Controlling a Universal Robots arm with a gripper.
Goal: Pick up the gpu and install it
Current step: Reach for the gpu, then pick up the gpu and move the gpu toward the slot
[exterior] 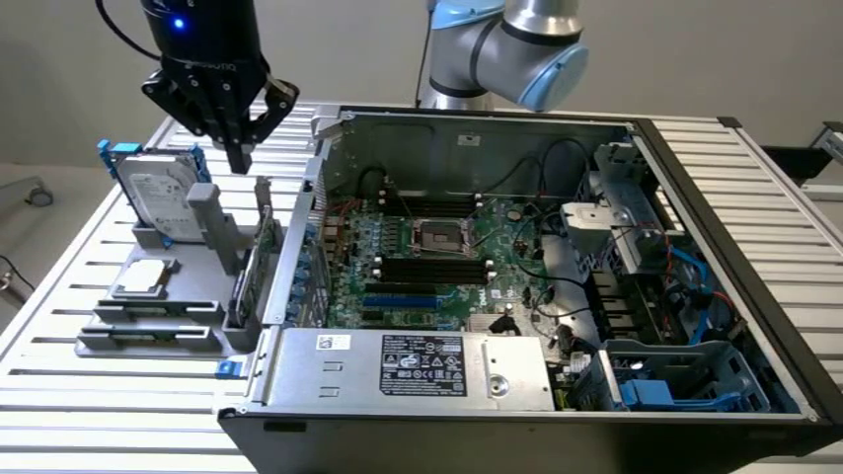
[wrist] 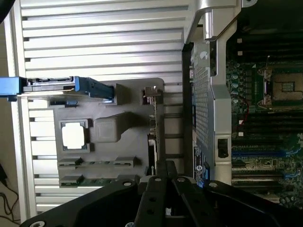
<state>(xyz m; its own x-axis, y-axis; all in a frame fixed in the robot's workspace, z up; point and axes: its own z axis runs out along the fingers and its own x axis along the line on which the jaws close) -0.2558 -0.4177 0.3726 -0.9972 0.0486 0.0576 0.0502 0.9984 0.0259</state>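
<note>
The gpu [exterior: 251,272] is a thin dark card standing on its long edge in a grey holder [exterior: 158,318], just outside the open computer case's side wall. Seen from the wrist, the gpu [wrist: 152,127] shows edge-on, directly below the fingers. My gripper [exterior: 240,160] hangs in the air above the card, clear of it. Its black fingers are pressed together and hold nothing. In the wrist view the gripper [wrist: 165,172] points down at the card's upper edge.
A silver hard drive [exterior: 161,197] with a blue frame stands upright in the same holder, with a square CPU chip [exterior: 145,278] lying flat nearby. The open case [exterior: 685,178] shows the motherboard [exterior: 435,247] and its blue slots [exterior: 402,296]. A slatted metal table [exterior: 79,395] carries everything.
</note>
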